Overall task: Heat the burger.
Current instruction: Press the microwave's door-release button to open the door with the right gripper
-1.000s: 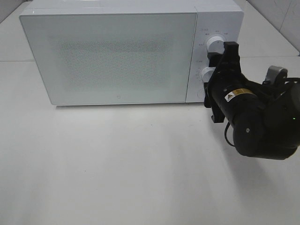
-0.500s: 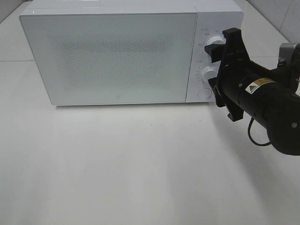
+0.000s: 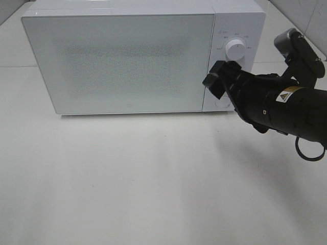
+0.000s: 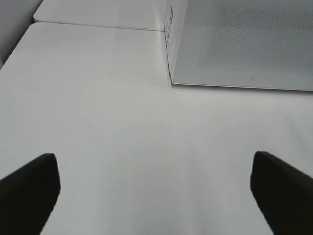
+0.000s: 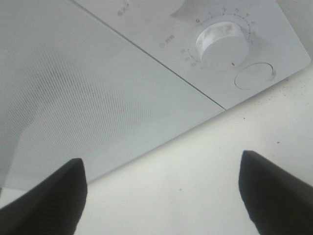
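The burger is out of view. The white microwave (image 3: 127, 61) stands at the back of the table with its door shut; nothing shows through the door. My right gripper (image 3: 215, 81) is open and empty, close in front of the control panel's lower part, by the door's right edge. In the right wrist view its fingers (image 5: 49, 200) stand wide apart (image 5: 161, 196) below the lower dial (image 5: 218, 40) and the round button (image 5: 254, 76). My left gripper (image 4: 156, 196) is open and empty above bare table, left of the microwave (image 4: 239, 44).
The upper dial (image 3: 235, 49) shows above my right gripper. The white table (image 3: 127, 178) stretches in front of the microwave. A seam in the tabletop (image 4: 98, 27) runs behind the left arm's area. A tiled wall (image 3: 306, 15) rises at the back right.
My right arm has swung round and lowered: the gripper moved from the dials' right side to the left and down, in front of the lower dial. The microwave door stays shut.
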You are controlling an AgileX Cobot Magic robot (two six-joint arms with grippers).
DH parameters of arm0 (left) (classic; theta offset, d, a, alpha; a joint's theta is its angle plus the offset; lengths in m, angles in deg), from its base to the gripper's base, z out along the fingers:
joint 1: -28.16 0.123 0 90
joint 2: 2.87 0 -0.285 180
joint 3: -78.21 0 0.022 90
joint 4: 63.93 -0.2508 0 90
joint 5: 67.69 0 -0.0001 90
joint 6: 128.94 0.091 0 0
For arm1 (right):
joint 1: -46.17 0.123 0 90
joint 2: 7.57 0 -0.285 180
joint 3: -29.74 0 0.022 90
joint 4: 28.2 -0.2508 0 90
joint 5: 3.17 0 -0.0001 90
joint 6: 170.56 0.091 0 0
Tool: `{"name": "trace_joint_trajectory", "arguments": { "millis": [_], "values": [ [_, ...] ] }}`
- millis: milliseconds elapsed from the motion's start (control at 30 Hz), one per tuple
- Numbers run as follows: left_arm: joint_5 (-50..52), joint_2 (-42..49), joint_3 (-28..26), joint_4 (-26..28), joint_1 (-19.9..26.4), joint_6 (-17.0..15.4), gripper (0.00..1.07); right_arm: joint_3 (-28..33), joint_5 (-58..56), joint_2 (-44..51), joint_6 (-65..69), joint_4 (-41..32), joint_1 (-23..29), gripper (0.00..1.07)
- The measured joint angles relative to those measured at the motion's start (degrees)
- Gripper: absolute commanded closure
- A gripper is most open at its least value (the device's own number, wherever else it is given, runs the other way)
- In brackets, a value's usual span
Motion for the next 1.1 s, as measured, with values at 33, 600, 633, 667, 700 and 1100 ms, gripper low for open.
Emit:
{"name": "trace_joint_trajectory", "arguments": {
  "millis": [33, 600, 633, 667, 700, 1100],
  "values": [
    [0.00, 0.00, 0.00, 0.00, 0.00, 0.00, 0.08, 0.00, -2.86, 0.97, -4.70, 0.00, 0.00, 0.27],
    [0.00, 0.00, 0.00, 0.00, 0.00, 0.00, 0.08, -1.15, -25.84, 9.97, -25.38, 8.25, -1.55, 0.29],
    [0.00, 0.00, 0.00, 0.00, 0.00, 0.00, 0.08, -1.15, -25.84, 9.97, -25.38, 8.25, -1.55, 0.29],
    [0.00, 0.00, 0.00, 0.00, 0.00, 0.00, 0.08, -2.52, -30.77, 11.75, -25.04, 11.00, -2.12, 0.29],
    [0.00, 0.00, 0.00, 0.00, 0.00, 0.00, 0.08, -3.15, -32.72, 12.83, -25.04, 12.15, -2.35, 0.29],
    [0.00, 0.00, 0.00, 0.00, 0.00, 0.00, 0.08, -7.33, -49.62, 26.47, -22.86, 20.45, -2.75, 0.31]
  ]
}}
